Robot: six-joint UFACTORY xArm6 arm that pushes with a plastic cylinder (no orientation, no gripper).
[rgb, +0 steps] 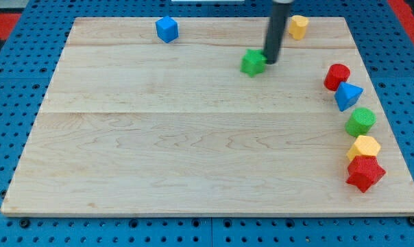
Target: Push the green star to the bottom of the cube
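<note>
Nearest the camera, a red star-shaped block [364, 173] lies by the board's bottom-right corner. My tip [270, 62], a bare rod without any pincer, touches the green star-shaped block [253, 62] near the top edge. Pushing is seemingly underway; next calls for driving it leftward beneath the blue cube-shaped block [166, 29].

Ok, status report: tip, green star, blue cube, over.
My tip at green star's right edge. Blue cube far toward the view's left, near top edge. No block between them.
</note>
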